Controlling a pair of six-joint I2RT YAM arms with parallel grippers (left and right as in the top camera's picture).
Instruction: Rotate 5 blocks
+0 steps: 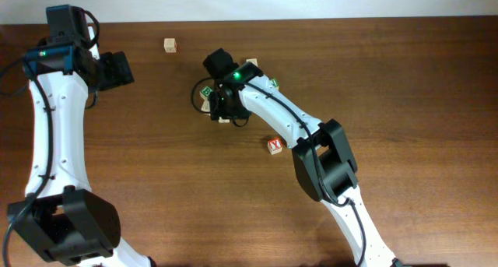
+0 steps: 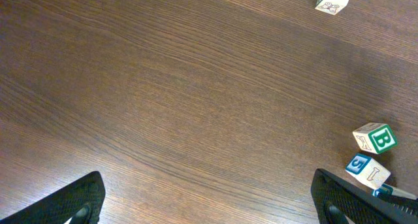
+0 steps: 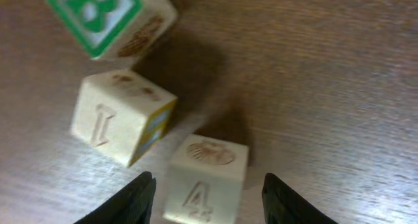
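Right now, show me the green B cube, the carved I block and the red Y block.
green B cube (image 3: 95,12), right wrist view, green face.
carved I block (image 3: 102,123), right wrist view, I face.
red Y block (image 1: 275,145), overhead view, top face.

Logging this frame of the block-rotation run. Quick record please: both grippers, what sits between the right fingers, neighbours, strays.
left gripper: open, nothing between its fingers
right gripper: open, low over the cluster, straddling one block with a gap on each side
straddled block: pale, carved faces, resting on the table
neighbours: I block close beside it; green B cube beyond that
strays: red Y block alone beside the right arm; lone pale block near the far edge
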